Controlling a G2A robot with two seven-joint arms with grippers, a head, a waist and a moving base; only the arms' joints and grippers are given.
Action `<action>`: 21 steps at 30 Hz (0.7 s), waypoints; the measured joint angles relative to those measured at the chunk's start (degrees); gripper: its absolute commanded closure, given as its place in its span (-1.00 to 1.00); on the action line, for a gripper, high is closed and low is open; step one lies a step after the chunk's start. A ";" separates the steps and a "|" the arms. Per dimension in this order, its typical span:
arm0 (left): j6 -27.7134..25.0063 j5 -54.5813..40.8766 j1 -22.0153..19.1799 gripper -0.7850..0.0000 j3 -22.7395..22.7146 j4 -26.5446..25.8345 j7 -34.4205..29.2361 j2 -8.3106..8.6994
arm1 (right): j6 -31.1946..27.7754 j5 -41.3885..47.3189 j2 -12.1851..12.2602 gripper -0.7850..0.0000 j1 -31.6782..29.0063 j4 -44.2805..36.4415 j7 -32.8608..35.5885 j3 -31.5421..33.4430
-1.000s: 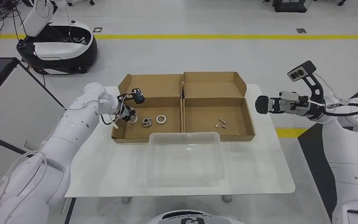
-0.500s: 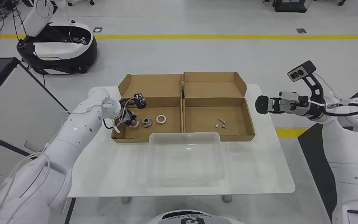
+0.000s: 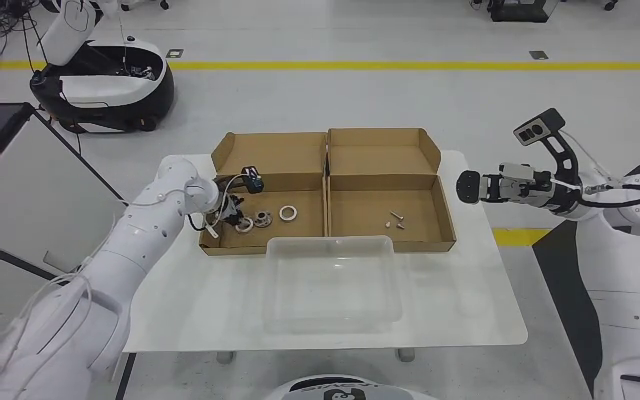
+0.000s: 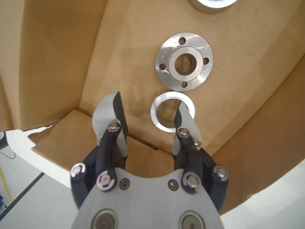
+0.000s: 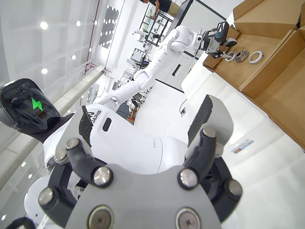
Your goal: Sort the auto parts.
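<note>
Left gripper [image 4: 149, 103] was found inside the left cardboard box [image 3: 270, 160], near its front corner, jaws parted about halfway and nothing clamped. One fingertip lay over the rim of the thin ring [image 4: 164, 127], the other stood clear outside it; contact could not be confirmed. Compared with a second earlier, this gripper sat nearer the box's front wall, and the arm's elbow had swung in toward the table [image 3: 470, 290]. Just beyond the thin ring lay the flange [image 4: 165, 54], flat on the box floor, then the thick collar [image 4: 209, 9], apart from both. A clear tray [image 3: 330, 285] stood in front of both boxes. Three small parts [image 3: 397, 218] lay in the right cardboard box [image 3: 385, 160], unmoved. Right gripper [image 5: 146, 107] was held off the table's right edge, jaws wide and empty, position unchanged.
</note>
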 measured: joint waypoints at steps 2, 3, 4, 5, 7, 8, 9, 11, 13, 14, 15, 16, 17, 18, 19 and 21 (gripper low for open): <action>0.11 0.05 0.05 -1.00 -0.35 -0.22 0.38 0.12 | 0.00 0.00 0.00 -1.00 0.00 0.00 0.00 0.00; 0.23 0.01 0.05 -1.00 -0.60 -0.44 0.60 0.19 | 0.00 0.00 0.00 -1.00 0.00 0.00 0.00 0.00; 0.35 0.01 0.05 -1.00 -0.85 -0.77 0.74 0.28 | 0.00 0.00 0.00 -1.00 0.00 0.00 0.00 0.00; 0.66 -0.11 0.05 -1.00 -1.34 -1.39 1.13 0.44 | 0.00 0.00 0.00 -1.00 0.00 0.00 0.00 0.00; 1.52 -1.00 0.25 -1.00 -2.57 -2.54 2.55 0.76 | 0.00 0.00 0.00 -1.00 0.00 0.00 0.00 0.00; 2.05 -1.34 0.39 -1.00 -3.53 -3.58 3.49 1.07 | 0.00 0.00 0.00 -1.00 0.00 0.00 0.00 0.00; 2.40 -1.70 0.57 -1.00 -4.39 -4.56 4.33 1.36 | 0.00 0.00 0.00 -1.00 0.00 0.00 0.00 0.00; 2.65 -2.14 1.30 -1.00 -6.45 -7.81 5.95 2.13 | 0.00 0.00 0.00 -1.00 0.00 0.00 0.00 0.00; 1.91 -1.96 2.28 -1.00 -8.32 -11.68 7.48 2.94 | 0.00 0.00 0.00 -1.00 0.00 0.00 0.00 0.00; 0.96 -2.12 3.21 -1.00 -9.73 -14.39 8.93 3.53 | 0.00 0.00 0.00 -1.00 0.00 0.00 0.00 0.00; 0.04 -2.22 3.99 -1.00 -10.89 -16.52 10.20 4.00 | 0.00 0.00 0.00 -1.00 0.00 0.00 0.00 0.00; -1.04 -2.64 4.91 -1.00 -12.18 -18.70 11.92 4.45 | 0.00 0.00 0.00 -1.00 0.00 0.00 0.00 0.00; -1.88 -3.48 6.33 -1.00 -14.09 -21.20 14.54 5.04 | 0.00 0.00 0.00 -1.00 0.00 0.00 0.00 0.00; -1.91 -3.83 7.48 -1.00 -15.57 -23.10 16.46 5.49 | 0.00 0.00 0.00 -1.00 0.00 0.00 0.00 0.00; -2.05 -4.08 8.73 -1.00 -16.96 -25.20 18.24 5.91 | 0.00 0.00 0.00 -1.00 0.00 0.00 0.00 0.00; -2.71 -5.64 11.92 -1.00 -20.23 -30.00 22.27 6.79 | 0.00 0.00 0.00 -1.00 0.00 0.00 0.00 0.00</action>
